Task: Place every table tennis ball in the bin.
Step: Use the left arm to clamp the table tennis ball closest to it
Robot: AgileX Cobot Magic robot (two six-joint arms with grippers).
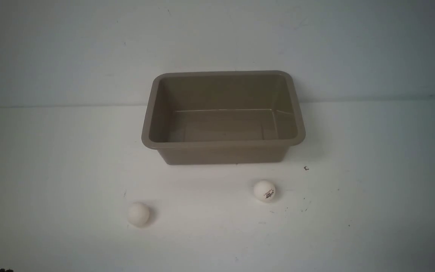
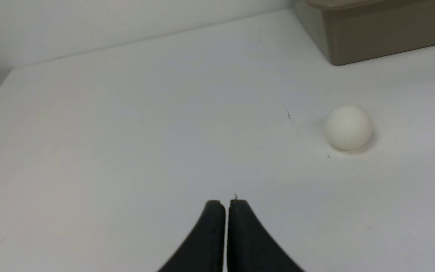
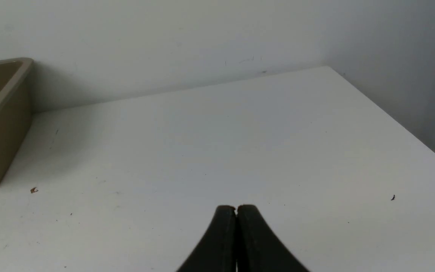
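Sitting mid-table on the white tabletop [image 1: 51, 170], with the pale wall [image 1: 217, 37] behind it at twelve o'clock, the rectangular grey-brown plastic bin [image 1: 221, 144] with rounded corners and a flared rim stands upright, open side up. Take the bin as the centre of a dial in the front view, twelve pointing away from the robot. The plain matte white table tennis ball [image 1: 139, 214] lies on the tabletop at about seven o'clock. The white table tennis ball with small dark print [image 1: 264, 190] lies at about five o'clock, nearer the bin's front wall. Both balls rest outside the bin, touching neither it nor each other; the printed one sits at roughly three o'clock of the plain one, well apart. A small dark mark [image 1: 306, 168] shows at four o'clock of the bin. The left gripper [image 2: 227, 204] has its two black fingers [image 2: 210, 234] pressed together, gripping nothing, low over the tabletop; the plain ball appears in its wrist view, apart from the tips. The right gripper [image 3: 236, 209] likewise has its jaws closed and empty, with one end of the bin in its view
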